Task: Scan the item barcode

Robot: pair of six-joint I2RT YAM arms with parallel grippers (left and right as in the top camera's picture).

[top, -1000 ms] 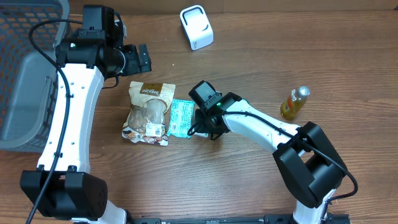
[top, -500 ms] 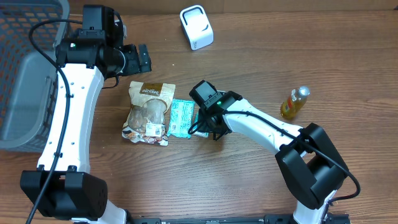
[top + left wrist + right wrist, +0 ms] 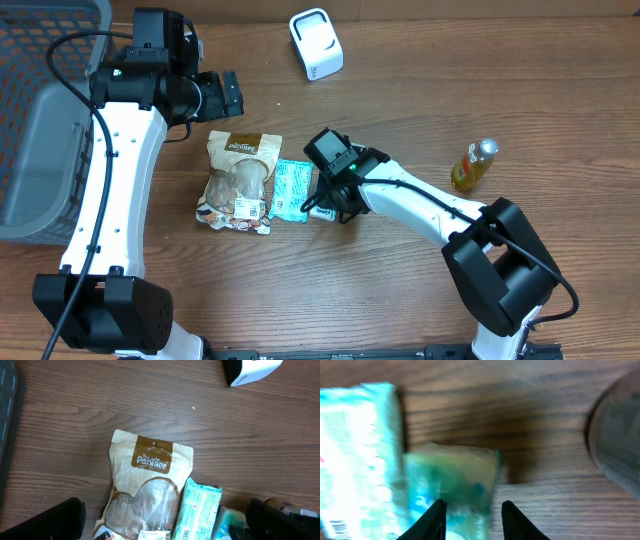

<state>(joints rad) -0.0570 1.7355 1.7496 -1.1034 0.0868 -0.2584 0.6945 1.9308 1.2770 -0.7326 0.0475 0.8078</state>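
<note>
**Overhead.** A brown snack pouch (image 3: pixel 238 180) lies flat on the desk (image 3: pixel 400 300). A teal packet (image 3: pixel 291 188) lies against its right edge, and the right pincer (image 3: pixel 324 207) is lowered just beyond that packet. The left pincer (image 3: pixel 232 95) hangs up-left of the pouch, jaws wide apart and empty. A white scanner (image 3: pixel 316 43) stands well up-right of the pouch.

**Left wrist.** The pouch lies label up.

**Right wrist.** A small teal pack (image 3: pixel 452 485) lies beside the teal packet, on the side away from the pouch. The fingertips (image 3: pixel 438 519) straddle its near end; whether they grip it cannot be told.
</note>
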